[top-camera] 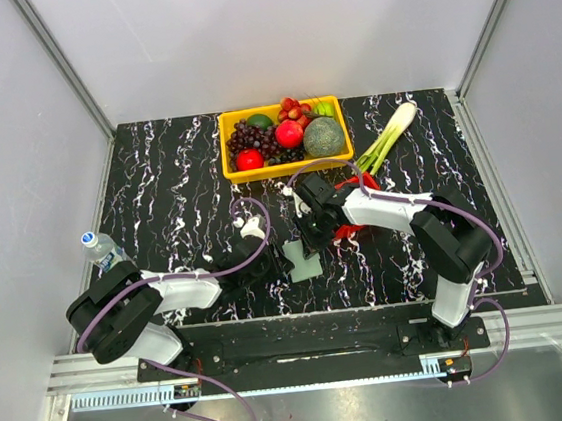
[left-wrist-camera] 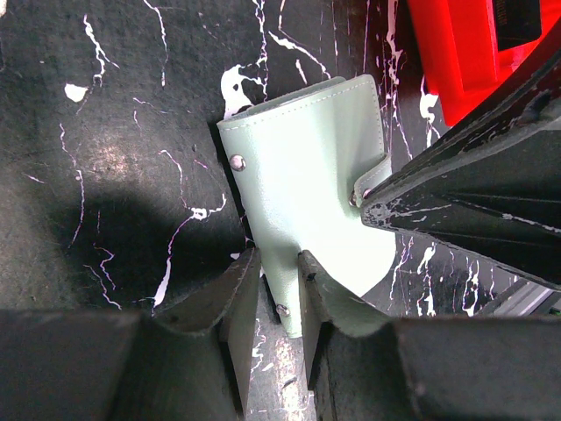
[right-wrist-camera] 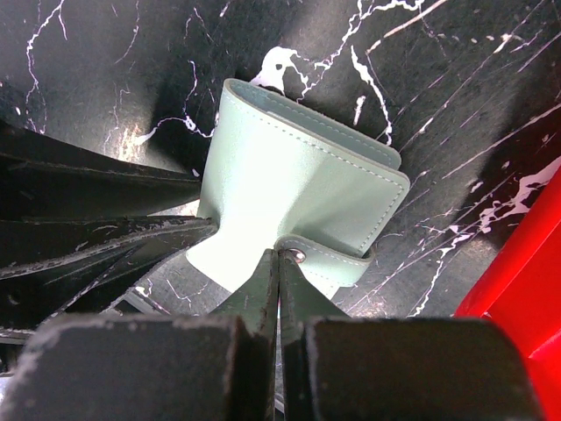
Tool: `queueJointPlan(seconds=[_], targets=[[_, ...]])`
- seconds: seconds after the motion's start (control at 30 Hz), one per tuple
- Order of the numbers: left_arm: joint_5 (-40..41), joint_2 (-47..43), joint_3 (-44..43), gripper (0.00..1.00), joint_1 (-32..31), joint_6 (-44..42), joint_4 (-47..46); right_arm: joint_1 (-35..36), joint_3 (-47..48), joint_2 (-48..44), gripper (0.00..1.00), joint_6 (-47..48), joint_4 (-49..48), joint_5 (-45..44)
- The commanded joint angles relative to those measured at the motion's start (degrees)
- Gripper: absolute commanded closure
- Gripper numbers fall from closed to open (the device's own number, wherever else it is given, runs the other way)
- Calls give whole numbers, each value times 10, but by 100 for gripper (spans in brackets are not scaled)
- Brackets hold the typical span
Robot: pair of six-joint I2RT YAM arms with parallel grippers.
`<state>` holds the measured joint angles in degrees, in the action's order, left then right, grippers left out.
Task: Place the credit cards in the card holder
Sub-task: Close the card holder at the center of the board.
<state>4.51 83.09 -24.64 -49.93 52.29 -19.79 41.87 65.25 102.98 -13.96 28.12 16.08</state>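
No legible text or numbers anywhere — bottle [top-camera: 101, 247] label too small.

— Light ok on yr end?
— Top cam: bright, even, lit from overhead. Card holder [top-camera: 304, 265] sharp, no glare.
— Wrist cams?
— Dimmer. Left cam: big soft shadow left of the holder, faint sheen on the table [left-wrist-camera: 114, 158] there. My left fingers [left-wrist-camera: 232, 307] below it are blurred, too close. Right cam: dark shadow left of the holder, right fingers [right-wrist-camera: 263, 289] soft too.

Place: robot lab test cell
Enclosure: white panels [top-camera: 242, 34] and aluminium posts [top-camera: 61, 63] around the table [top-camera: 159, 198]
Rig: left arm [top-camera: 184, 289], right arm [top-camera: 391, 209] at table's near edge
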Motion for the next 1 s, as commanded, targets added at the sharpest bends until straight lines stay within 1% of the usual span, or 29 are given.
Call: queueJointPlan(seconds=[0.0,0.2,0.57,0.9,0.93,0.97], targets=[[-8,9,-12,72,-2,-11,-7,-3,-2,18,100,2,-6,-35],[-11,12,-12,72,-2,-11,-10,-3,-11,31,100,3,-9,-51],[-7,8,-8,72,-1,-11,-8,-9,-31,55,100,1,-39,-22],[-7,11,-5,72,0,-11,-14,-62,-108,44,100,-32,-132,70],[-7,10,-4,72,-1,-11,-16,-67,-115,45,98,-32,-143,88],[-7,10,-4,72,0,-12,-17,-69,-121,45,93,-34,-157,102]])
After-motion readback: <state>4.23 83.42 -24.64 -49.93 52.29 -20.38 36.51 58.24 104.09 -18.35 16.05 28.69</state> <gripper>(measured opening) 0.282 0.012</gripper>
